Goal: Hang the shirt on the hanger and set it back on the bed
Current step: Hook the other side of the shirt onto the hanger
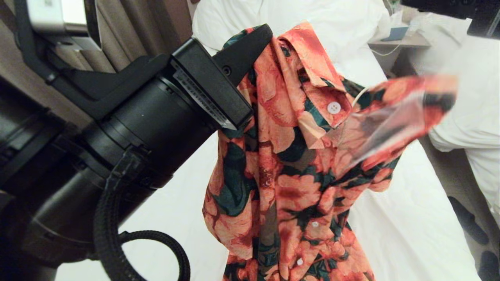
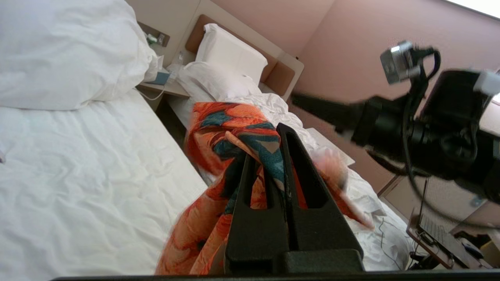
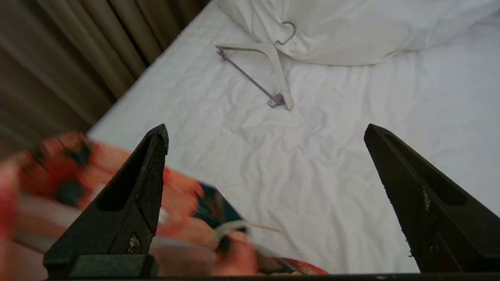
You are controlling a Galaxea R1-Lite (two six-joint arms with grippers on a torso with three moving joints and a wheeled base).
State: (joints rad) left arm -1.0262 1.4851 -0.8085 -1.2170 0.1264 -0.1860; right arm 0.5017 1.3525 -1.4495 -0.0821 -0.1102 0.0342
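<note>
**Shirt held aloft by the left arm, right arm standing open beside it**

In the head view the left end effector (image 1: 250, 43) is clenched on the shirt (image 1: 297, 168) near the shoulder, beside the collar, and the garment hangs down from it above the bed (image 1: 410, 203). One sleeve sticks out to the right, blurred. A thin cream loop, seemingly a cord or strip of the shirt (image 1: 357, 99), peeps out by the collar, but too little of it shows to be sure.

The left wrist view shows what the head view hides: its two fingers (image 2: 250, 183) pressed together with a fold of shirt (image 2: 222, 128) pinched between them. It also takes in the right arm reaching across in the air, a second bed (image 2: 363, 195) with a rumpled duvet, and a small nightstand (image 2: 164, 88) between the two beds.

Only the right wrist view shows the right end effector (image 3: 265, 130) clearly: released, fingers wide apart, nothing between them, with the blurred shirt (image 3: 78, 183) just behind one finger and a pale thin curve of cord or strip at its edge. Farther off a white hanger (image 3: 269, 64) with a grey bar lies flat on the sheet, its metal hook touching a big white pillow (image 3: 351, 31).
</note>
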